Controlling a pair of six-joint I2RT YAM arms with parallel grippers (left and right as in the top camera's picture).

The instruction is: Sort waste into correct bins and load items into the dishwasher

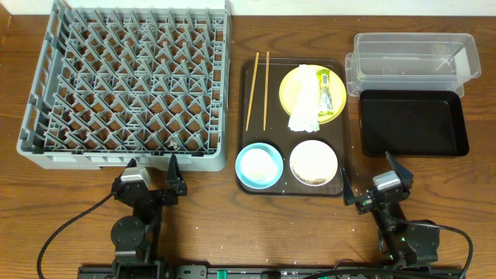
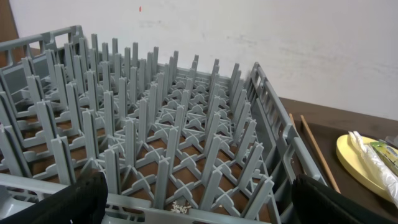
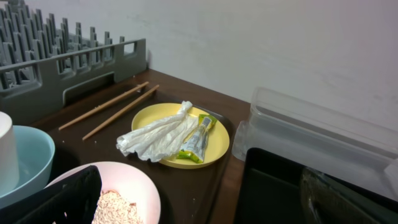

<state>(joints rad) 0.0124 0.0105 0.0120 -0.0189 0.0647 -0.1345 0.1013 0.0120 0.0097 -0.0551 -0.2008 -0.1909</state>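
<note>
The grey dish rack (image 1: 128, 81) fills the left and shows in the left wrist view (image 2: 155, 124). On the brown tray (image 1: 341, 167) lie two chopsticks (image 1: 258, 89) and a yellow plate (image 1: 291, 87) bearing a white napkin (image 1: 304, 105) and a green-yellow wrapper (image 1: 325, 91). A blue bowl (image 1: 260, 165) holds a white cup (image 3: 5, 149). A white bowl (image 1: 314, 161) holds beige crumbs (image 3: 115, 208). The clear tub (image 1: 411, 58) and black tray (image 1: 413, 122) stand at the right. My left gripper (image 1: 151, 167) is open before the rack's front wall. My right gripper (image 1: 370, 176) is open by the brown tray's right front corner.
A few white crumbs (image 2: 180, 208) lie inside the rack near its front wall. A white wall rises behind the table. Bare wooden table runs along the front edge, where both arm bases and their cables sit.
</note>
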